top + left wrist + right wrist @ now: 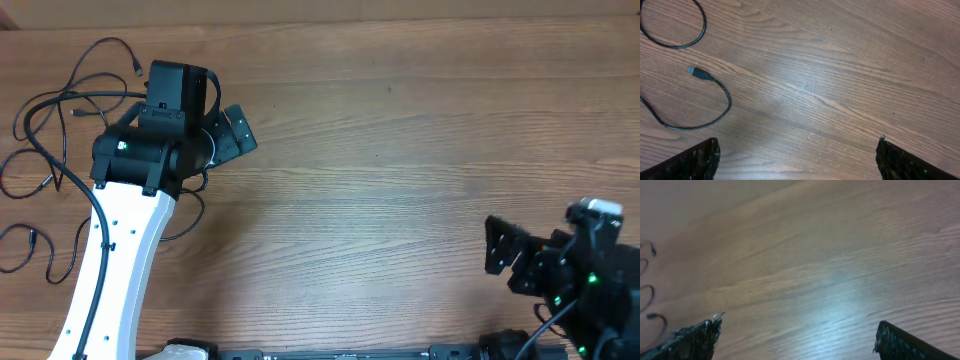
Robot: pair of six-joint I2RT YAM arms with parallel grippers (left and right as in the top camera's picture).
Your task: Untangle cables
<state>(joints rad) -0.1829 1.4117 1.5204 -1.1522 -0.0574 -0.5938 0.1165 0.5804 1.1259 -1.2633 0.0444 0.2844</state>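
Hovering over the far-left side of the brown wood-grain table (400, 150), the left gripper (226, 134) has its jaws spread wide and grips nothing. The wrist view shows only bare wood between its black fingertips (700, 160). The thin glossy black cables (88, 94) lie as loose curly strands at the table's left edge, partly under the white left arm (120, 240). They are spread out, not knotted, probably so each one can be picked singly. One strand with a small plug end (699, 73) curls just ahead of the left jaws, and a second loop (690, 42) lies beyond it. Whether strands cross beneath the arm cannot be told. The right gripper (503, 255) moves high above the table at the right, well apart from the cables, jaws wide and empty, likely keeping clear of the left arm's work. Its wrist view catches only strand ends (649, 292) at the far left edge.
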